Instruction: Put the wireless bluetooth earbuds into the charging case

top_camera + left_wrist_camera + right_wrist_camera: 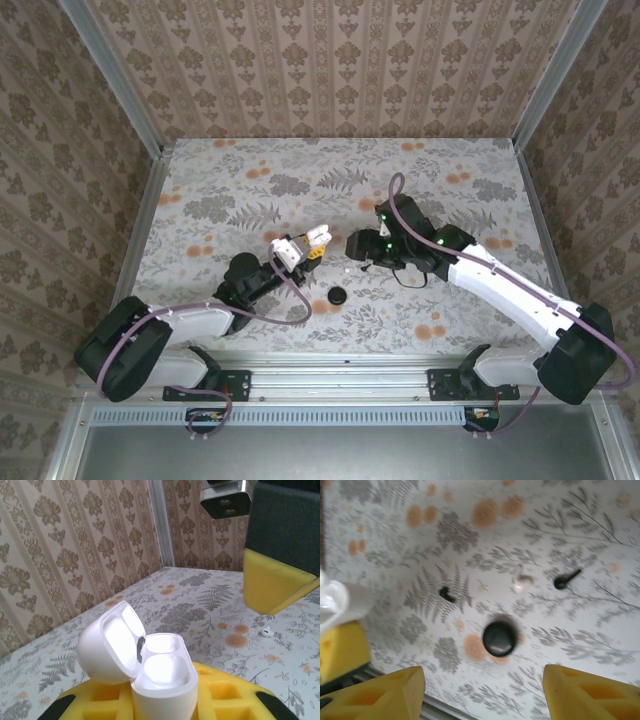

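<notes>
Floral cloth covers the table [220,190], with patterned walls on three sides. Both arm bases sit at the near edge. Nearest item on the cloth is a black disc [338,295], lying flat between the two arms and apart from both grippers. In the right wrist view, two small dark bits [447,595] lie beyond the disc on either side, too blurred to identify. One earbud [266,632] lies on the cloth just beyond the disc, touching nothing and near both grippers; a second earbud cannot be made out. Left gripper [305,247] is closed on the case [162,680], which is clamped between its yellow pads and raised off the cloth. The case stands with its mouth up and its lid [112,647] hinged fully back to one side. Glare washes out the interior, so its contents cannot be told. Right gripper [485,695] hangs above the cloth beside the case, pointed down, its yellow fingers spread with bare cloth visible between them; it holds nothing. The far half of the table carries nothing but the print.
</notes>
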